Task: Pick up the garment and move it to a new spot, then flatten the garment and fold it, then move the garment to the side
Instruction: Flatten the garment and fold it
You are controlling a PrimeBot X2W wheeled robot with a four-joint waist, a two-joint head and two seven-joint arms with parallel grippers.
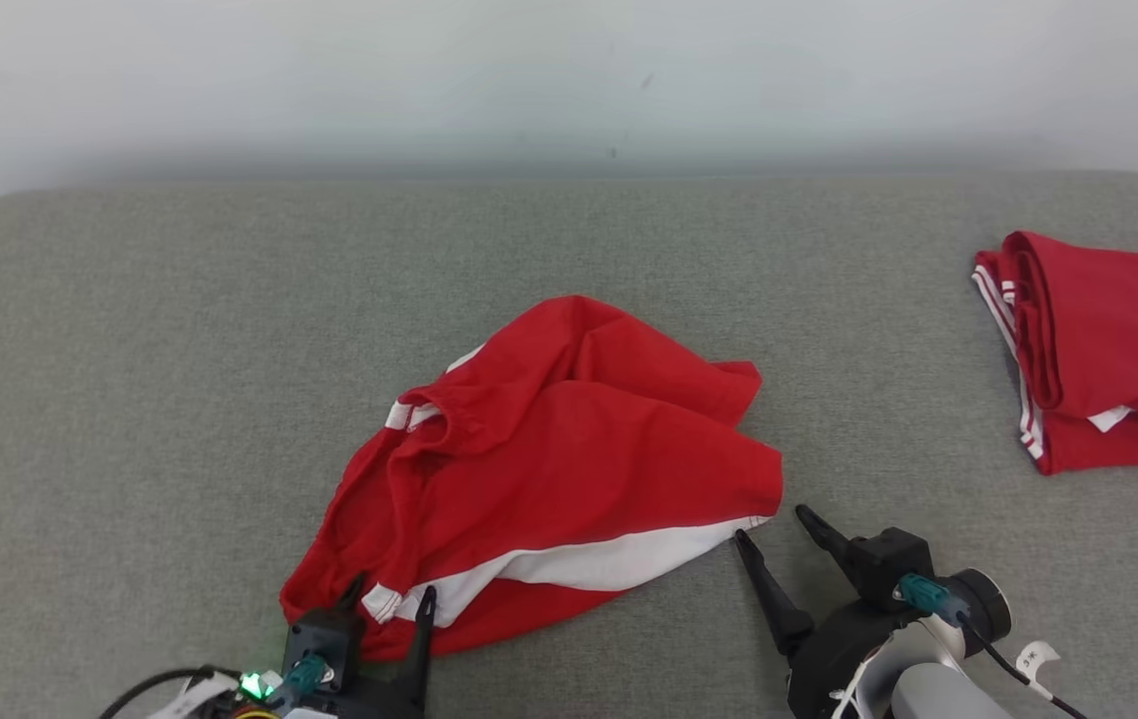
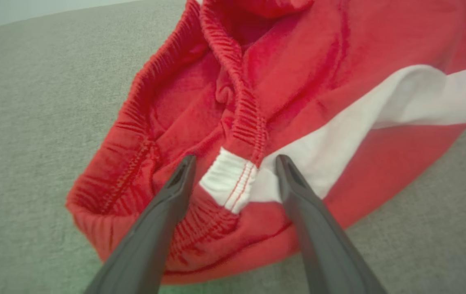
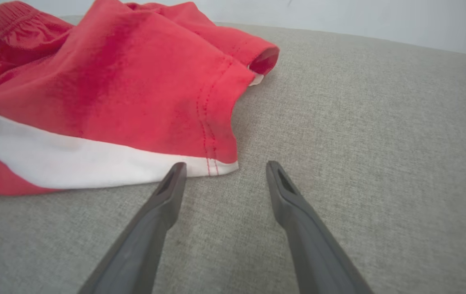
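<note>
Red crumpled shorts with a white side stripe [image 1: 549,449] lie near the middle of the grey woven fabric surface [image 1: 130,350]. Left gripper [image 1: 392,589] spread wide, fingers [image 2: 167,204] straddling the white end of the elastic waistband [image 2: 233,183] at the near-left corner, nothing pinched; right gripper [image 1: 771,524] likewise spread, just beside the hem's white corner [image 3: 216,165]. Folded red garment [image 1: 1108,359] sits well apart, far right.

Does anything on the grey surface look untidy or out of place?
Yes: the red garment in the middle lies crumpled, its waistband bunched and twisted. The second red garment at the right edge is folded. No damage shows.
</note>
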